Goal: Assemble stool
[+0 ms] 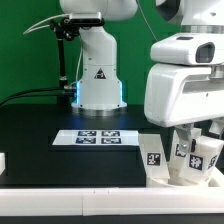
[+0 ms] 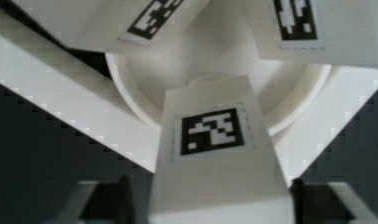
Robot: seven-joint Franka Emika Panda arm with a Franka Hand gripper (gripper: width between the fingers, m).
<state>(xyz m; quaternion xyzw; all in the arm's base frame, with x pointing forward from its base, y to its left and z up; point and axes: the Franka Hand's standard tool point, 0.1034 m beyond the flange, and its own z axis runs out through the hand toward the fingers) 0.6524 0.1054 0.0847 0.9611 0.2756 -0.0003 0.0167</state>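
Stool (image 1: 183, 160) sat under my pincer (image 2: 189, 205), at the table's (image 1: 40, 125) front edge.
My fingers (image 2: 93, 200) stood spread beside a tagged leg (image 2: 218, 150); the seat (image 2: 301, 90) lay just beyond.

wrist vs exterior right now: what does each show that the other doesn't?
Wrist only: the round seat seen close, behind a tagged leg that runs between the two fingers, with white bars crossing on either side.

Exterior only: the arm's base, the marker board on the black table, and a white block at the exterior view's left edge.

Both: the tagged stool legs under the gripper.
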